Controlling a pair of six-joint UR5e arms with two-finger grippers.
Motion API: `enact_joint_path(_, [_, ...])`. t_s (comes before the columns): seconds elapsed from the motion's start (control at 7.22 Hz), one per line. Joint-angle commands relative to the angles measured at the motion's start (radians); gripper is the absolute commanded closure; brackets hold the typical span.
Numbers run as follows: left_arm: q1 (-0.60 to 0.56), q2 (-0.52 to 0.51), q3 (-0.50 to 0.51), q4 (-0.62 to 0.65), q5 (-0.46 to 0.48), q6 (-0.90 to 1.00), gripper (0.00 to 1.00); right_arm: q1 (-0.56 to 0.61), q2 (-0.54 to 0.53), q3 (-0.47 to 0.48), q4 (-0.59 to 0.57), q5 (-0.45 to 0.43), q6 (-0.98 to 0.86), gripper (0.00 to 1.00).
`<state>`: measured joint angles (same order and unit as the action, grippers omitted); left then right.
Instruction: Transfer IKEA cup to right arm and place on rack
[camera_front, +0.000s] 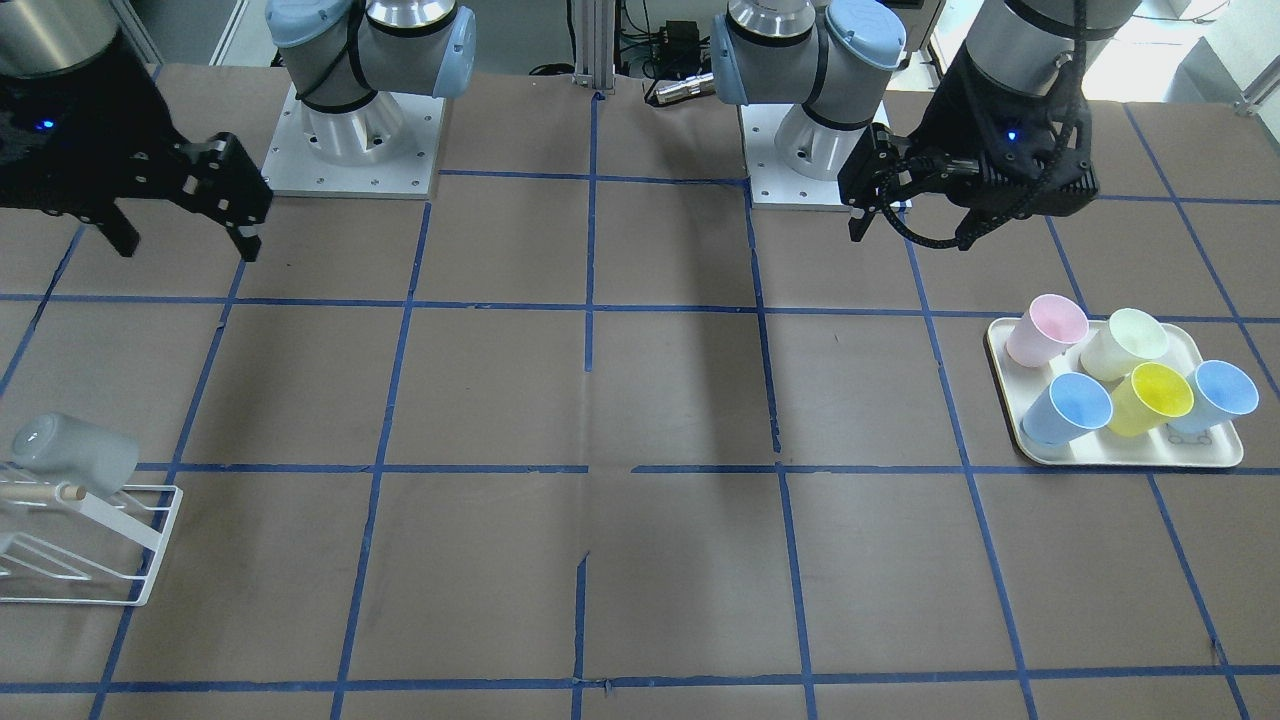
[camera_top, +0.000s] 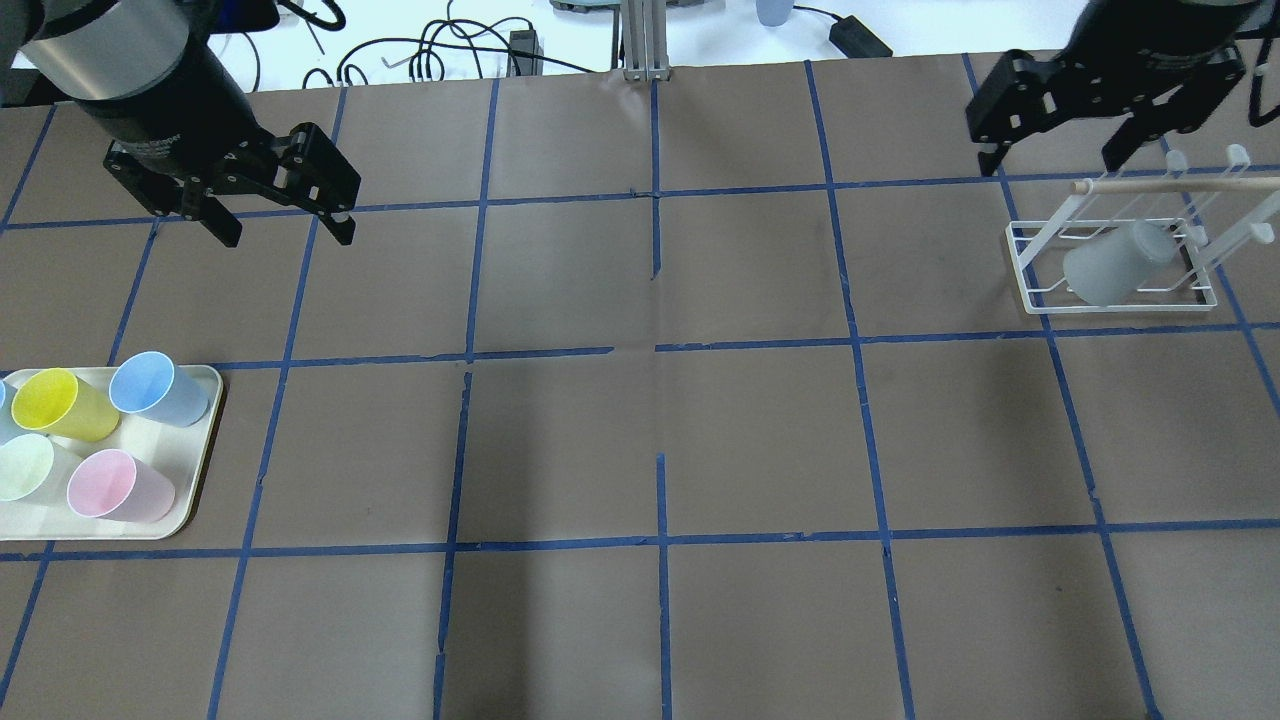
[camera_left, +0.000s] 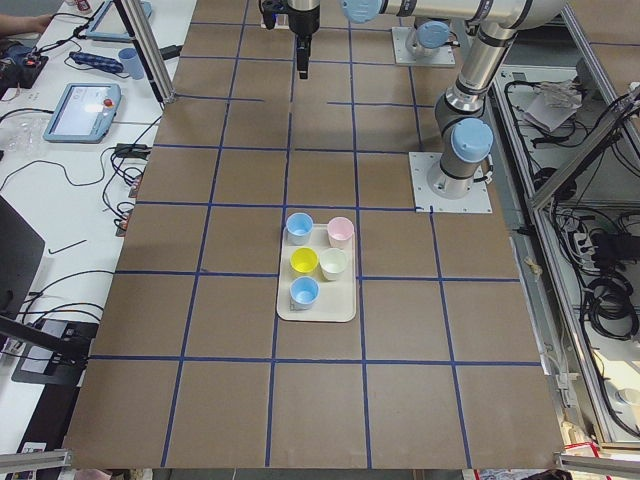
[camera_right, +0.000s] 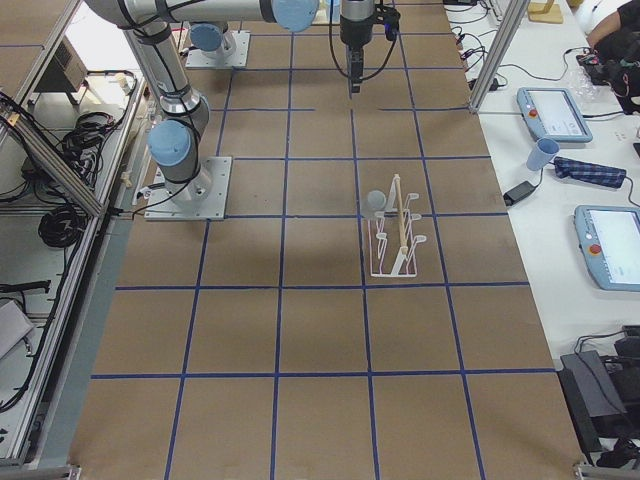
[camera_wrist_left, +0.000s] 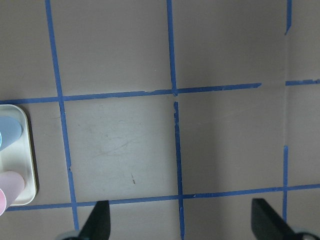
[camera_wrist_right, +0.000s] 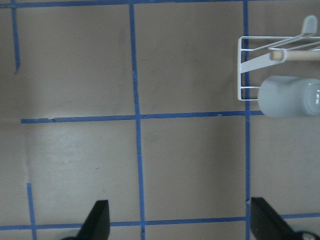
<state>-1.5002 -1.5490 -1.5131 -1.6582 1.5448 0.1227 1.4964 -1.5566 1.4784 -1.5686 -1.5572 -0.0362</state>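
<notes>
The grey IKEA cup (camera_top: 1115, 262) lies tilted, mouth down, on the prongs of the white wire rack (camera_top: 1030, 272) at the table's right end. It also shows in the front view (camera_front: 75, 452) on the rack (camera_front: 150, 545), and in the right wrist view (camera_wrist_right: 290, 96). My right gripper (camera_top: 1050, 150) is open and empty, raised behind the rack and apart from the cup. My left gripper (camera_top: 288, 235) is open and empty, raised over the far left of the table. Both wrist views show spread fingertips with only table between them.
A cream tray (camera_top: 205, 450) at the left front holds several upright cups: two light blue (camera_top: 155, 385), a yellow (camera_top: 60, 405), a pink (camera_top: 115, 485) and a pale green (camera_top: 25, 465). A wooden dowel (camera_top: 1170, 184) runs along the rack's top. Brown table with blue tape grid.
</notes>
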Motion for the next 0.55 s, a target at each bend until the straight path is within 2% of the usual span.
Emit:
enact_joint_path(0.0, [0.000,-0.002,0.001,0.000,0.000,0.000,0.00,0.080,0.059,-0.052,-0.031,0.026,0.116,0.00])
enact_joint_path(0.42, [0.000,-0.003,0.001,0.000,0.001,-0.002,0.00,0.082,0.059,-0.052,-0.018,0.026,0.116,0.00])
